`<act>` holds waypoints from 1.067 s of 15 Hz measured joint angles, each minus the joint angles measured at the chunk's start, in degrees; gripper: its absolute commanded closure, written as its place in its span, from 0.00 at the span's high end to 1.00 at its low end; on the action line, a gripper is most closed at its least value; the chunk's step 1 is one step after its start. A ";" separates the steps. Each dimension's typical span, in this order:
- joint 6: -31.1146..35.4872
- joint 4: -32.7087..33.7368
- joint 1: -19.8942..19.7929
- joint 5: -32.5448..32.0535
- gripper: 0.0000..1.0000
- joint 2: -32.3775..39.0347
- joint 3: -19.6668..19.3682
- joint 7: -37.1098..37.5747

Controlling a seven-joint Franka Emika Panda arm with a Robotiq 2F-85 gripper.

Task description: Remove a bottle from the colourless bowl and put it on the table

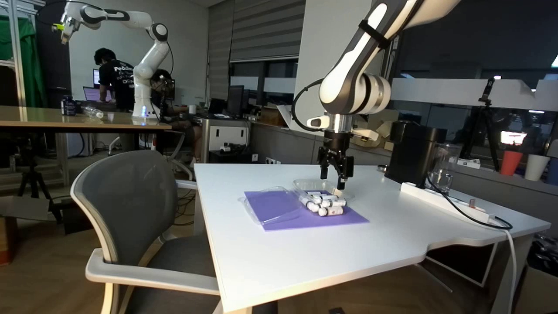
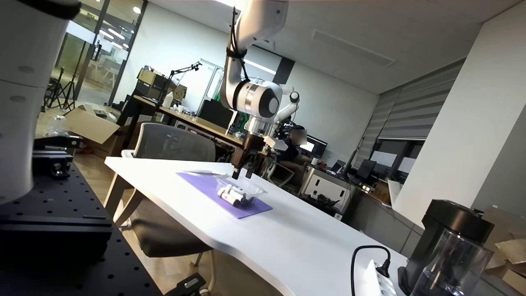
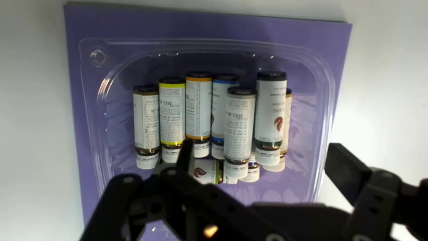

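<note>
Several small white-labelled bottles (image 3: 199, 107) are seen lying side by side in a clear bowl (image 3: 322, 110), which is set on a purple mat (image 3: 73, 30) on a white table (image 1: 261, 261). Above the bowl the gripper (image 1: 333, 176) is held with its fingers (image 3: 347, 171) wide apart and nothing between them. For a good lift, a single bottle should be centred; the right-hand upper bottle (image 3: 271, 110) in the wrist view seems to rest over another and may be easiest. The fingers are best partly narrowed, lowered on either side of its width without neighbours or the bowl's wall being caught, closed gently, then raised straight up. The bowl's near part is covered by the gripper, a crosswise bottle (image 3: 205, 170) is partly hidden behind a finger, fine label print cannot be read, and fingertip height is hard to judge.
</note>
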 measured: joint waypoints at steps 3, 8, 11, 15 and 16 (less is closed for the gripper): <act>1.94 0.04 -0.19 0.05 1.00 1.40 -0.40 0.50; 5.42 0.43 -0.31 0.05 0.75 3.88 -0.82 1.61; 6.99 1.21 -0.32 0.11 0.60 5.33 -0.83 2.55; 7.74 1.69 -0.34 0.15 0.33 5.96 -0.72 3.76; 7.85 1.84 -0.34 0.16 0.27 6.12 -0.64 3.98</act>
